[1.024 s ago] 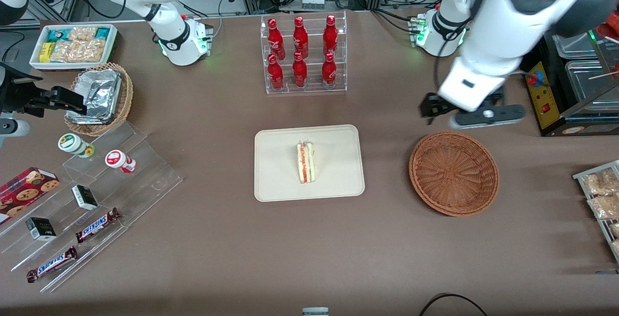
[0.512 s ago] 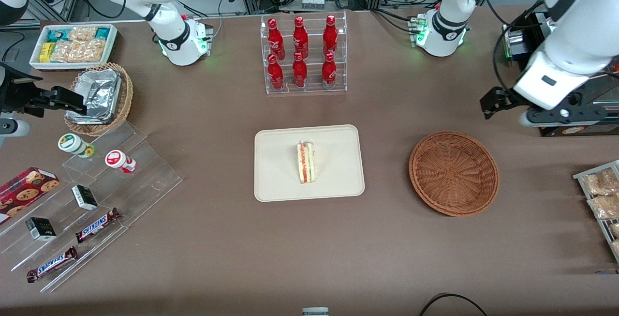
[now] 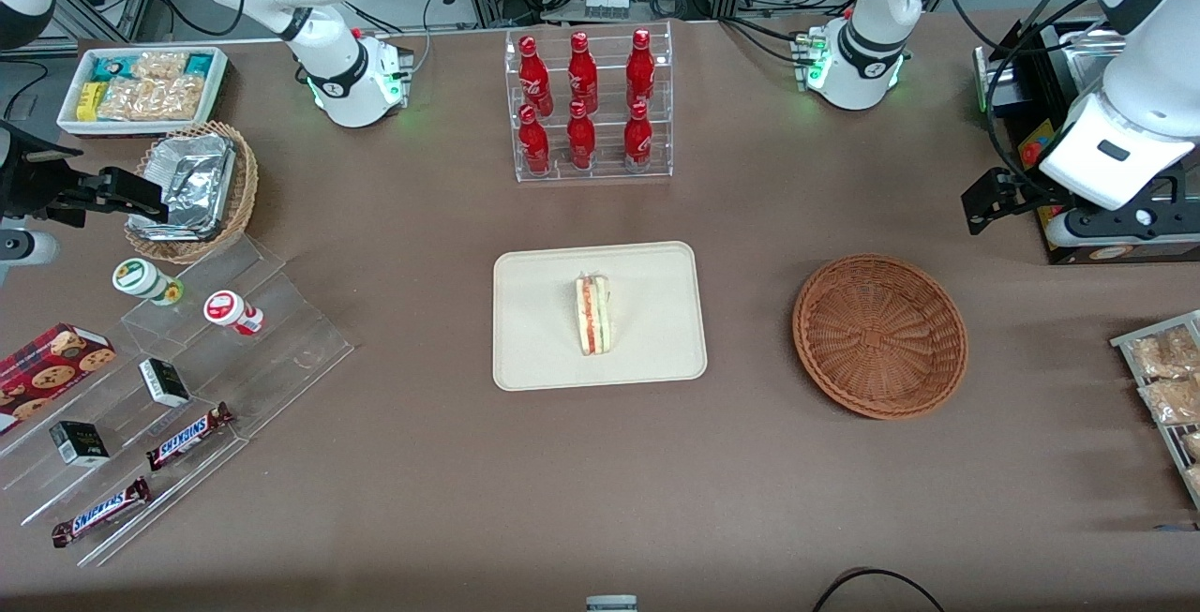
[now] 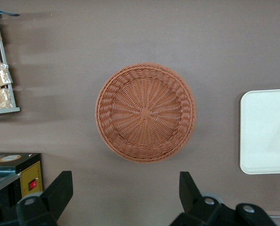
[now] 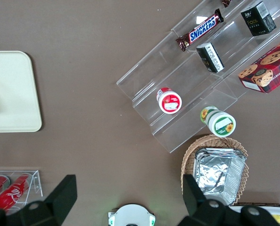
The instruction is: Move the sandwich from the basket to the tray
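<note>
Front view, pale wedge sandwich [image 3: 592, 315] on tray [image 3: 534, 350], fingers [image 4: 60, 194] apart

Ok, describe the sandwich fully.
The sandwich is a small wedge of pale bread with red and green filling showing along its upper edge. It lies on the beige tray, near its middle; nothing else touches it. The wicker basket holds nothing. The gripper is open, high near the basket.
</note>
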{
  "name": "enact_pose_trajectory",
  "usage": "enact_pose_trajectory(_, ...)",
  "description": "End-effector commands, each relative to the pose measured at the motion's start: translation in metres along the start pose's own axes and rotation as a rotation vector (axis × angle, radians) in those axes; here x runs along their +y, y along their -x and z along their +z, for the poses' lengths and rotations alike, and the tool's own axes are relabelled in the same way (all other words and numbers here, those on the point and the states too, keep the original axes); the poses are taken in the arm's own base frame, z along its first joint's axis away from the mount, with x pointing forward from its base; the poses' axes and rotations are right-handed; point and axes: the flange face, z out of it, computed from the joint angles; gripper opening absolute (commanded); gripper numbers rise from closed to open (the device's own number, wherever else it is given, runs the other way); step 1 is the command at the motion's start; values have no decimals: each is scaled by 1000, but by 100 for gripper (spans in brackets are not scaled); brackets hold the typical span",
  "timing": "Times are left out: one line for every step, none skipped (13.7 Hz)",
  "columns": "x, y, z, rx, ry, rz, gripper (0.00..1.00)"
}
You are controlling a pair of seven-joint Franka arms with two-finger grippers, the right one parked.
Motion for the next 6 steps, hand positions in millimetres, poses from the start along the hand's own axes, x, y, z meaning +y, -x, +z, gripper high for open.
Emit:
enact_pose_trajectory(-6, -8, -13, -15, 51, -8, 100)
enact_pose_trajectory(-15, -12, -18, -20, 56, -23, 100)
enact_pose_trajectory(-16, -12, -24, -36, 46, -23, 100)
enact_pose_trajectory(-21, -12, -27, -57, 41, -27, 100)
enact_pose_trajectory(-22, -11, -27, -60, 39, -30, 100)
enact_pose_trajectory(-23, -11, -27, -62, 39, -32, 100)
